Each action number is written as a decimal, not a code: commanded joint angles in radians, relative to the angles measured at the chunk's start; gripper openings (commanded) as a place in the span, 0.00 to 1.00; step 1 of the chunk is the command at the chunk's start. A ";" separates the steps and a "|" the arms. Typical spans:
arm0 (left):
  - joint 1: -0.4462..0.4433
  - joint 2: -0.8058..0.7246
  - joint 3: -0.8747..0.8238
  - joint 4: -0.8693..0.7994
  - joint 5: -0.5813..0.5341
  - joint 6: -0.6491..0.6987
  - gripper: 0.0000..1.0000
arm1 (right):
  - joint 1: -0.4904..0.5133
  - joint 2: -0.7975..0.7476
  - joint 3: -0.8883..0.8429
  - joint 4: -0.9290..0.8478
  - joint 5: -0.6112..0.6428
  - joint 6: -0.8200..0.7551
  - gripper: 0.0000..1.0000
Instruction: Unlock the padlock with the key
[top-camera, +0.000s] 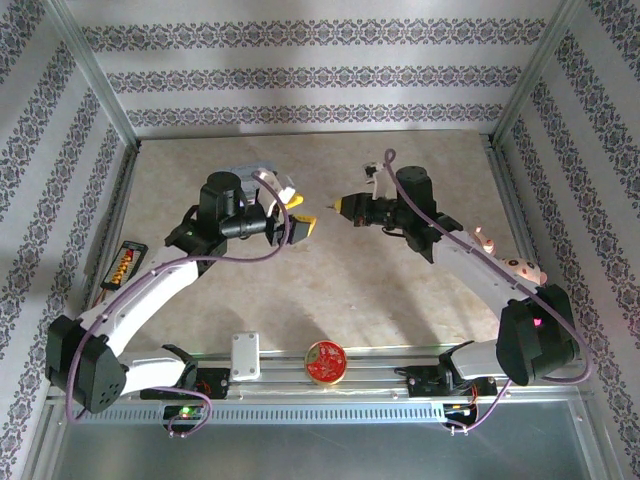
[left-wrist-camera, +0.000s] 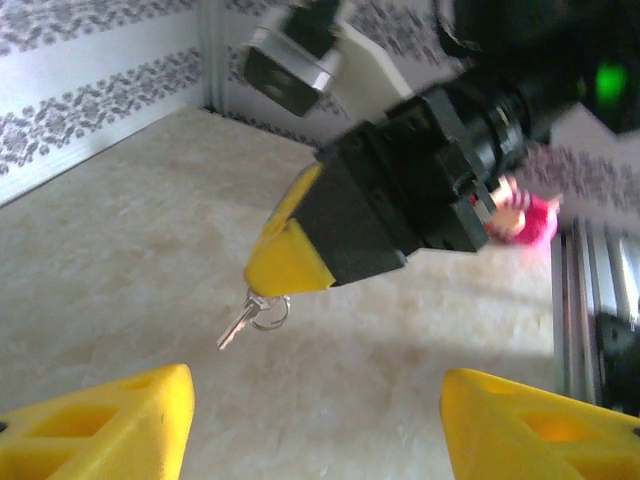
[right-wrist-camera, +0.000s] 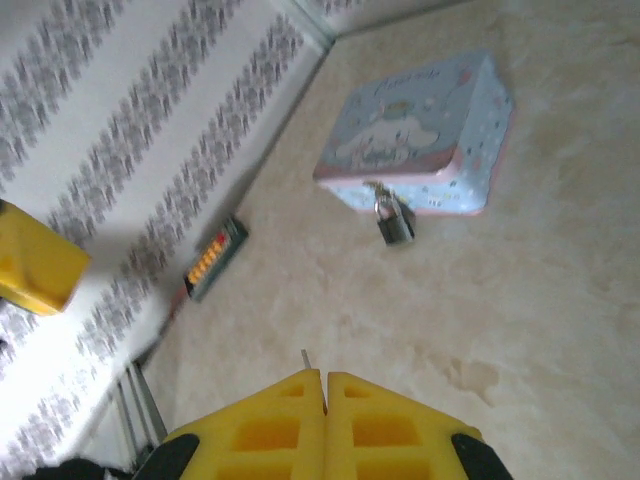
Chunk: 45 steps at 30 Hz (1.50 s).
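Right fingers (right-wrist-camera: 265, 425) clenched on one key (left-wrist-camera: 238, 326), left fingers (left-wrist-camera: 110, 425) released, one padlock (right-wrist-camera: 395, 225) against one blue tin (right-wrist-camera: 420, 120).

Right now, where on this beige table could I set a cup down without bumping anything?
Bare: the beige table between the two arms, ahead of the round red tin, and its far right corner. Crowded: where the left gripper and right gripper nearly meet beside the pale blue cartoon tin and small grey padlock.

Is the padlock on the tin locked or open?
It looks locked: the padlock hangs from the front clasp of the tin with its shackle closed into the body, though too small to be sure.
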 joint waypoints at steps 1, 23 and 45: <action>0.030 0.040 -0.005 0.208 -0.113 -0.340 0.67 | -0.027 -0.025 -0.043 0.263 -0.005 0.192 0.00; 0.042 0.322 -0.041 0.889 0.027 -1.005 0.48 | -0.031 0.162 -0.070 0.848 -0.067 0.570 0.00; 0.054 0.349 -0.008 0.885 -0.001 -1.010 0.13 | -0.004 0.192 -0.047 0.857 -0.107 0.594 0.00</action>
